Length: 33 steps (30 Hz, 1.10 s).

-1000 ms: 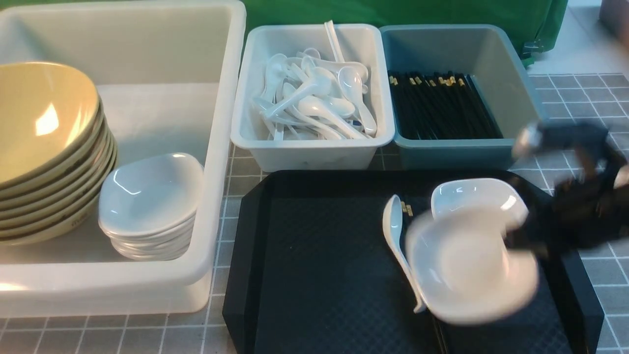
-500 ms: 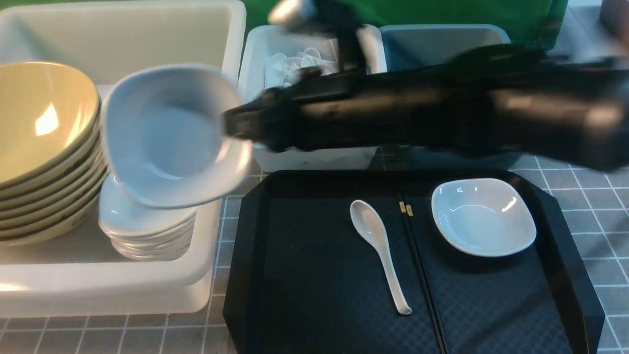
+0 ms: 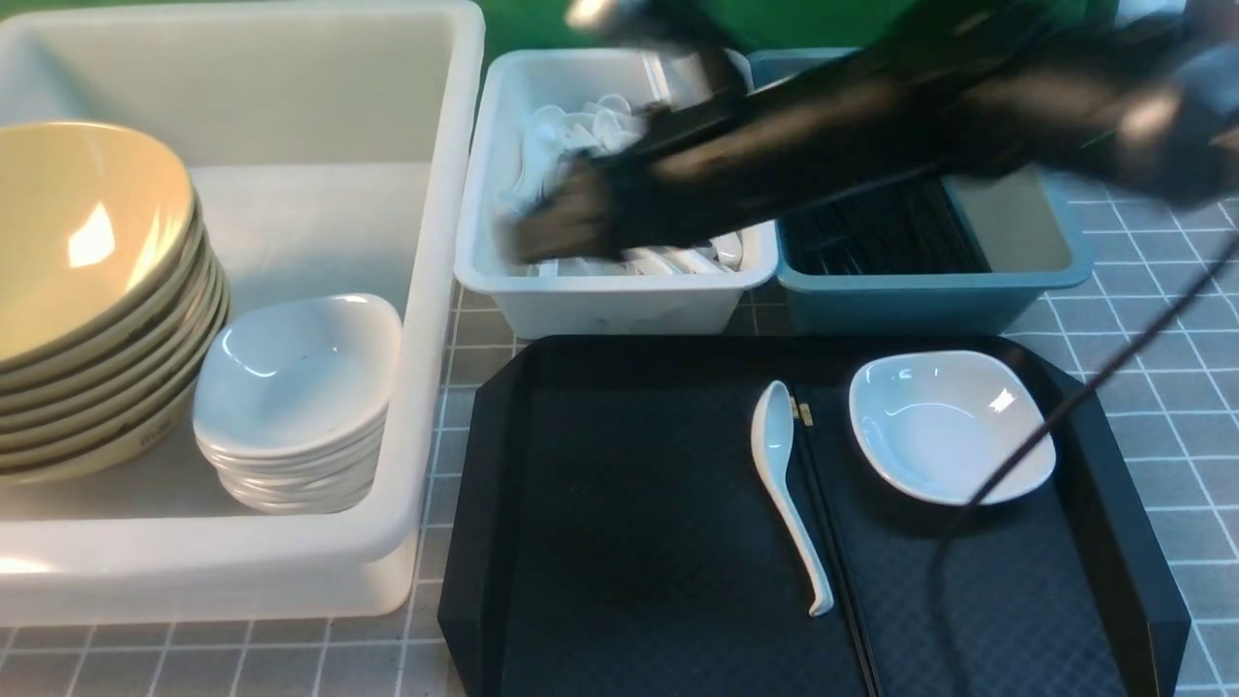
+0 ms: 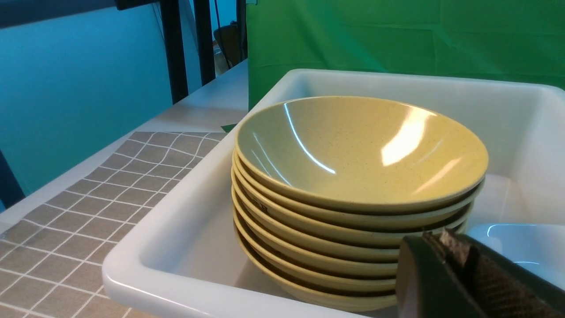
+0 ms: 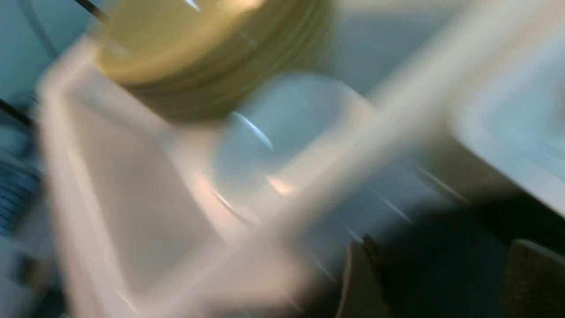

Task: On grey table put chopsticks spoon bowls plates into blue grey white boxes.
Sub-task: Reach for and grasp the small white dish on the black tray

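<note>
A: Where are we seeing our right gripper (image 5: 446, 251)?
B: We are seeing it blurred at the upper middle of the frame, over the spoon box (image 3: 619, 308). Its fingers are standing apart, and we are holding nothing between them.
A: And our left gripper (image 4: 439, 240)?
B: We are pressing its two fingers together, with nothing in them, near the yellow bowls (image 3: 87, 242).
A: Which things are we finding on the tray (image 3: 619, 542)?
B: At the lower right of the frame, a spoon (image 3: 786, 484) is lying just beside the chopsticks (image 3: 834, 552), and a white bowl (image 3: 944, 421) is resting upright near them. A dark cable (image 3: 1113, 363) is crossing in front of this bowl.
A: What are the boxes holding?
B: At left, the white box (image 3: 310, 203) is holding the yellow bowls and the white stack (image 3: 295, 387). The blue box (image 3: 929, 283), upper right, is holding more chopsticks.
</note>
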Available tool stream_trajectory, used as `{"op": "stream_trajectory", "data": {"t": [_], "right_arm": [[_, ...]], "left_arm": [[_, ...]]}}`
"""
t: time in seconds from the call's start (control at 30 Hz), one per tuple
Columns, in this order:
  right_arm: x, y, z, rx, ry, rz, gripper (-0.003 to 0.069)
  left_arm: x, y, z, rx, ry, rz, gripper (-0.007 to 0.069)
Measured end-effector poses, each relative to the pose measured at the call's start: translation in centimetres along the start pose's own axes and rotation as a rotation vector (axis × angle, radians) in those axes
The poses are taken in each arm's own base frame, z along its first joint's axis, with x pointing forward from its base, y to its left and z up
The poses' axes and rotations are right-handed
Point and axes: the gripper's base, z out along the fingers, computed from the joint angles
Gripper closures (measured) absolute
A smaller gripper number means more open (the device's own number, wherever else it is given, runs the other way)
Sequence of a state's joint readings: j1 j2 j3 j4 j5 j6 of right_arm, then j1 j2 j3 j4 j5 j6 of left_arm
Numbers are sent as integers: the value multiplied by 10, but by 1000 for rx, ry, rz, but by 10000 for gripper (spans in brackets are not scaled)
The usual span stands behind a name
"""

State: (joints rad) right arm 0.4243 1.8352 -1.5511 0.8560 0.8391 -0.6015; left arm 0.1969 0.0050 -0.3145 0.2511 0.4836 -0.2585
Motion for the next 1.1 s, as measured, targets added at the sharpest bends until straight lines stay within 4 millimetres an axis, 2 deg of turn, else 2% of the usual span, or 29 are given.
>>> {"op": "stream_trajectory", "data": {"t": [0.1,0.2,0.3,0.33,0.4,0.5,0.6,0.67,0.7,0.77,0.8,0.87,0.93,1.03,1.1], "right_arm": [[27,-34,-41,262,188,-31,296],[61,-64,-49,389,300,41,389],[97,-97,-37,456,351,124,519],[100,-99,-36,459,356,128,535],[117,-110,-19,459,385,166,607],[123,-108,-4,409,408,165,627],[123,-94,6,351,431,119,627],[121,-91,4,353,431,111,625],[120,-91,1,365,432,116,622],[114,-99,-21,444,429,139,586],[113,-101,-25,457,426,140,582],[112,-117,-45,530,404,201,497],[114,-128,-55,568,386,257,419],[120,-141,-57,594,374,310,314],[130,-149,-46,584,404,353,244]], "left_arm": [[0,0,0,2,0,0,633],[0,0,0,15,0,1,633],[0,-1,0,30,1,2,633],[0,-1,0,30,1,2,633],[0,-1,0,37,1,3,633],[0,-1,0,38,1,4,633],[0,-1,0,38,1,4,633],[0,-1,0,37,1,5,633],[0,-1,0,37,1,5,633],[0,-1,0,37,1,6,633],[0,-1,0,37,1,6,633],[0,-1,0,37,1,6,633],[0,-1,0,37,1,6,633],[0,-1,0,37,1,6,633],[0,-1,0,37,1,6,633]]}}
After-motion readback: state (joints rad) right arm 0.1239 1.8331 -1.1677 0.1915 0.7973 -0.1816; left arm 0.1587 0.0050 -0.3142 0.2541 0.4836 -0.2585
